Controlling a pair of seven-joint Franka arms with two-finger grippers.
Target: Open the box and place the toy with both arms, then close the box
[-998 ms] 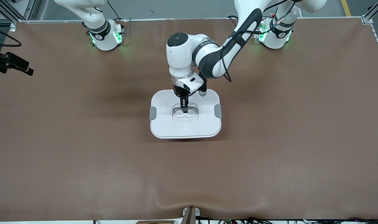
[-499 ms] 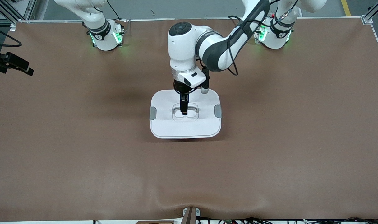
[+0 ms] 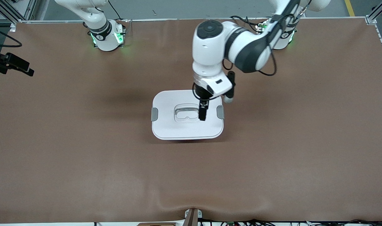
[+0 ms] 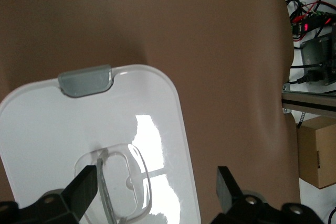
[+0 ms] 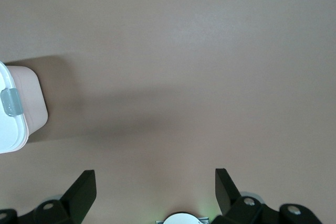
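Note:
The box [image 3: 184, 128] stands shut at the middle of the table, with its white lid on, a grey clip [image 3: 154, 114] at each end and a clear handle [image 3: 186, 113] recessed in the lid. My left gripper [image 3: 202, 115] is open and empty above the lid, between the handle and the clip [image 3: 220, 112] at the left arm's end. The left wrist view shows it [image 4: 156, 182] over the lid [image 4: 52, 124], with the handle [image 4: 123, 182] and one clip [image 4: 85, 81]. My right gripper [image 5: 156, 181] is open over bare table, and the arm waits. The toy is out of view.
The right wrist view shows the box's pink wall [image 5: 23, 98] and a clip [image 5: 10, 102] at its edge. My black right gripper [image 3: 12, 62] juts in at the right arm's end. A cardboard carton [image 4: 317, 150] and cables lie off the table edge.
My left gripper has lifted out of the handle recess and moved toward the left arm's end of the lid. The box has not moved.

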